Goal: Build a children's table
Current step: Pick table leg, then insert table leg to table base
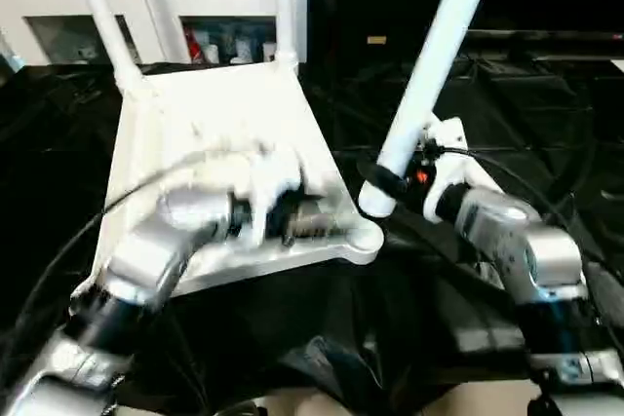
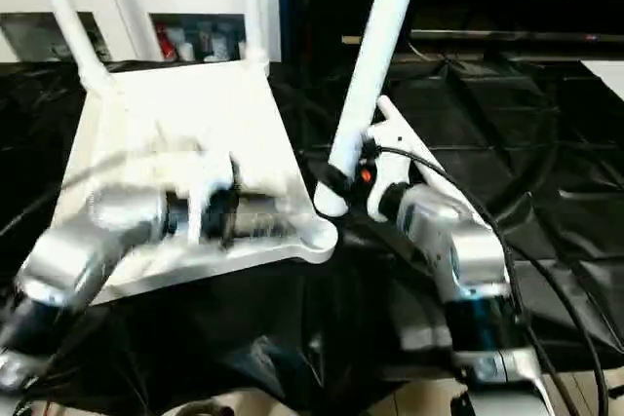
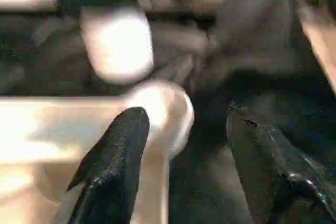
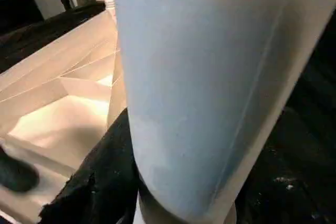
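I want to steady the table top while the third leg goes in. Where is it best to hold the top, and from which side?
Probably the near edge of the table top, beside its empty corner socket, coming from the robot's side. The top lies underside up, far edge raised; two legs occupy the far corners. The left end effector is open there.

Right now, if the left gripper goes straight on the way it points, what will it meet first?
Probably the table top's near corner socket: it lies just past the left gripper, beside one finger. Beyond it hangs the end of the leg that the right gripper holds. Depth is unclear.
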`<state>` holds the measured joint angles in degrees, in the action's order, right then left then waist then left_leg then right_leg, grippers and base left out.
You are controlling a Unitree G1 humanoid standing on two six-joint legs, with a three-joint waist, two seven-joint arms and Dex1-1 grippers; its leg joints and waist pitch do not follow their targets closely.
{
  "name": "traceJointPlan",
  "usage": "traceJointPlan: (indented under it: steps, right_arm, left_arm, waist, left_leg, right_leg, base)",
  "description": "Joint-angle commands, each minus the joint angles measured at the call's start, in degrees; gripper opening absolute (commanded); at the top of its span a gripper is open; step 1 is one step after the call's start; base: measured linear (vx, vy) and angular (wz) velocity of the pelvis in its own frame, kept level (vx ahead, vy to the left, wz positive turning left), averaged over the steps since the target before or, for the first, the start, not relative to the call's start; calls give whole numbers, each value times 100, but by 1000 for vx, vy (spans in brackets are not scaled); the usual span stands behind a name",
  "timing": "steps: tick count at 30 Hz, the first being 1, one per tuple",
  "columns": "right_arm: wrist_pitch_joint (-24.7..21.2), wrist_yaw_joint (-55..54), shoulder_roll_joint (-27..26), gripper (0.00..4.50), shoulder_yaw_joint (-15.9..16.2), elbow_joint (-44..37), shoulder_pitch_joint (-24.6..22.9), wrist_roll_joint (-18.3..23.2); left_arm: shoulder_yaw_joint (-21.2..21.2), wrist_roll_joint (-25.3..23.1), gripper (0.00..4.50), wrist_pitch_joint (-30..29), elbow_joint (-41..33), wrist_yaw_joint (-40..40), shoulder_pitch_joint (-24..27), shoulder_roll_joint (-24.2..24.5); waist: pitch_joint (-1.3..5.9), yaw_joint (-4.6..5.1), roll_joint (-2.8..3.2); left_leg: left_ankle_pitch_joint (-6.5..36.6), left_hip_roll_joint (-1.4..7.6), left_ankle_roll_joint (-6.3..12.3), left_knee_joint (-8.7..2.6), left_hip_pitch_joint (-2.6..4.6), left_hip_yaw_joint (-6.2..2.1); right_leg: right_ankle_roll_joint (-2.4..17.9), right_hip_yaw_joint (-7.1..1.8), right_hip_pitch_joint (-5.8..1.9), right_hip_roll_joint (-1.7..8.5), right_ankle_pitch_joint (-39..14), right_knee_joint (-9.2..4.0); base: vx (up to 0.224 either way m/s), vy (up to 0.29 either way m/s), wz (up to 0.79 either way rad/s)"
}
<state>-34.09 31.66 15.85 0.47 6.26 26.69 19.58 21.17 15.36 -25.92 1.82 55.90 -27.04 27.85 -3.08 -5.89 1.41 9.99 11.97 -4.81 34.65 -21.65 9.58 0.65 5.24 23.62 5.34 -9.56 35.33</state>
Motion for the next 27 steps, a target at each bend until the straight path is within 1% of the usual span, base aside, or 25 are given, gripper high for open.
traceJointPlan:
  steps: [1, 2, 3, 4, 6, 7, 9, 10, 11, 12, 13, 15, 17, 20, 21, 22, 23, 25, 26, 27]
  right_arm:
    - [68, -35, 2, 191, 27, -181, -24, -52]
    - [47, -42, -5, 191, 38, -205, -48, -58]
    - [29, -52, -14, 191, 50, -238, -77, -60]
    - [21, -58, -23, 191, 75, -256, -102, -73]
    - [42, -74, -44, 191, 137, -259, -139, -121]
    - [47, -81, -54, 191, 147, -262, -147, -127]
    - [44, -93, -66, 191, 157, -279, -160, -125]
    - [42, -99, -70, 191, 163, -286, -164, -124]
    - [37, -107, -73, 191, 175, -306, -176, -125]
    - [37, -107, -73, 191, 176, -307, -177, -125]
    - [39, -108, -72, 191, 185, -313, -184, -131]
    - [33, -110, -74, 191, 194, -329, -199, -136]
    - [26, -110, -82, 191, 197, -344, -212, -146]
    - [29, -102, -93, 191, 220, -355, -235, -168]
    - [27, -102, -93, 191, 229, -353, -232, -163]
    - [27, -102, -93, 191, 229, -353, -232, -163]
    - [30, -103, -92, 191, 238, -344, -225, -164]
    - [31, -107, -95, 191, 245, -337, -219, -163]
    - [32, -105, -93, 191, 251, -335, -217, -162]
    - [34, -102, -93, 191, 255, -331, -215, -162]
  left_arm:
    - [125, -260, 243, 63, 108, -39, -23, 21]
    - [114, -287, 226, 18, 181, -81, -22, -9]
    - [107, -308, 226, -8, 237, -120, -16, -34]
    - [141, -346, 215, -23, 279, -135, -15, -26]
    - [258, -459, 201, -3, 363, -168, -6, 11]
    - [291, -504, 195, -10, 397, -221, -7, 14]
    - [331, -601, 180, -3, 455, -286, -8, 15]
    - [337, -663, 171, 19, 504, -319, -9, 5]
    - [332, -752, 164, -10, 579, -367, -10, -4]
    - [331, -755, 158, -11, 582, -368, -10, -5]
    - [333, -802, 152, 4, 619, -386, -11, -2]
    - [334, -878, 136, 36, 671, -395, -13, -2]
    - [320, -894, 121, 40, 707, -402, -10, 0]
    - [301, -913, 102, 2, 772, -436, -17, 40]
    - [295, -939, 83, -20, 790, -426, -11, 59]
    - [295, -939, 78, -20, 790, -426, -11, 59]
    - [289, -961, 75, -9, 789, -393, 12, 83]
    - [277, -962, 71, -45, 779, -356, 32, 98]
    - [270, -965, 61, -70, 760, -324, 50, 112]
    - [266, -967, 61, -88, 752, -313, 59, 121]
  waist:
    - [413, 34, 22]
    - [416, 35, 26]
    - [413, 44, 20]
    - [413, 45, 20]
    - [388, 68, 21]
    - [382, 81, 21]
    - [390, 86, 24]
    - [391, 95, 18]
    - [393, 99, 28]
    - [391, 102, 25]
    - [395, 97, 39]
    - [397, 99, 35]
    - [404, 93, 44]
    - [409, 94, 39]
    - [411, 94, 36]
    - [410, 93, 38]
    - [406, 95, 29]
    - [400, 91, 35]
    - [399, 93, 33]
    - [391, 94, 15]
  left_leg:
    - [1275, 50, -193, -433, 92, 15]
    - [1288, 50, -202, -432, 92, 10]
    - [1308, 49, -211, -437, 87, 9]
    - [1321, 47, -211, -438, 86, 6]
    - [1463, 41, -210, -451, 93, 5]
    - [1577, 31, -214, -453, 107, 1]
    - [1618, 32, -209, -452, 119, -4]
    - [1586, 39, -201, -460, 106, -11]
    - [1566, 36, -201, -457, 104, -12]
    - [1571, 35, -195, -456, 106, -10]
    - [1558, 33, -192, -451, 113, -9]
    - [1572, 37, -192, -454, 114, -12]
    - [1529, 42, -191, -456, 107, -15]
    - [1496, 45, -182, -454, 106, -13]
    - [1466, 43, -177, -454, 102, -12]
    - [1474, 44, -176, -454, 105, -10]
    - [1492, 45, -174, -456, 105, -10]
    - [1531, 46, -176, -459, 111, -9]
    - [1542, 45, -178, -459, 109, -9]
    - [1585, 43, -176, -462, 112, -6]
  right_leg:
    - [745, -263, -332, 228, -1531, -424]
    - [743, -263, -334, 232, -1556, -424]
    - [751, -263, -337, 230, -1571, -427]
    - [753, -261, -340, 234, -1593, -431]
    - [726, -255, -328, 230, -1797, -460]
    - [676, -248, -329, 236, -2029, -487]
    - [615, -251, -323, 243, -2184, -513]
    - [600, -249, -329, 237, -2160, -513]
    - [600, -248, -327, 234, -2128, -508]
    - [598, -248, -322, 231, -2128, -513]
    - [611, -248, -316, 232, -2108, -510]
    - [628, -248, -316, 227, -2068, -506]
    - [674, -250, -320, 232, -1957, -492]
    - [765, -253, -322, 227, -1758, -467]
    - [799, -256, -327, 226, -1677, -455]
    - [805, -257, -325, 227, -1675, -459]
    - [804, -257, -328, 231, -1703, -461]
    - [803, -258, -324, 238, -1784, -468]
    - [797, -258, -324, 237, -1806, -471]
    - [772, -257, -320, 238, -1902, -485]
  base:
    - [0, 0, 0]
    - [0, 0, 0]
    - [0, 0, 0]
    - [0, 0, 0]
    - [0, 0, 0]
    - [0, 0, 0]
    - [0, 0, 0]
    - [0, 0, 0]
    - [0, 0, 0]
    - [0, 0, 0]
    - [0, 0, 0]
    - [0, 0, 0]
    - [0, 0, 0]
    - [0, 0, 0]
    - [0, 0, 0]
    - [0, 0, 0]
    - [0, 0, 0]
    - [0, 0, 0]
    - [0, 0, 0]
    - [0, 0, 0]
